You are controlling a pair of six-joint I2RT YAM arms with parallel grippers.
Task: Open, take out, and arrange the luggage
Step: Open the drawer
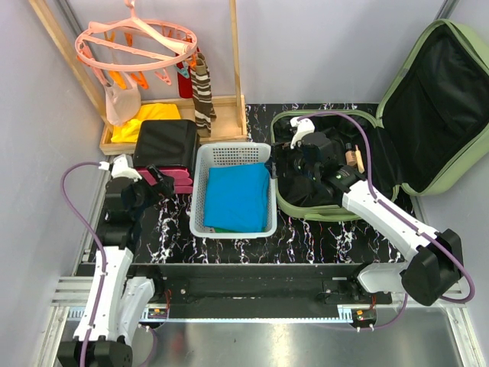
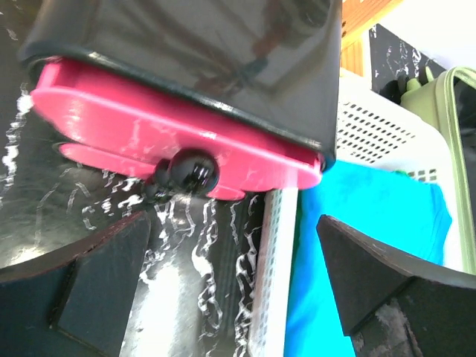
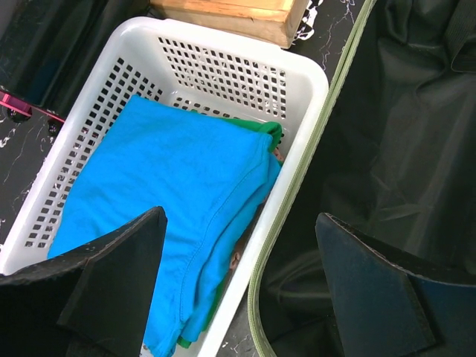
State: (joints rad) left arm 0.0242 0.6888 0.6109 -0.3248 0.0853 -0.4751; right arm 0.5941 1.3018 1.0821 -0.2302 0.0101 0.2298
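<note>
**Two empty grippers, luggage lying open**

Luggage (image 1: 435, 99) sits at the table's right, its lid propped against the wall and the black lining showing. A small tan item (image 1: 351, 157) lies in the lower half. The right gripper (image 3: 239, 223) hovers over the luggage's left rim, jaws apart and holding nothing. Just beside it, the basket (image 1: 233, 155) holds a blue cloth (image 1: 235, 197) over a green one. Beyond the basket, the left gripper (image 2: 234, 223), jaws wide, faces the black case (image 1: 164, 144). Opening looks done and taking out seems in hand. Next, the right arm likely needs to reach deeper and close on what remains.
</note>
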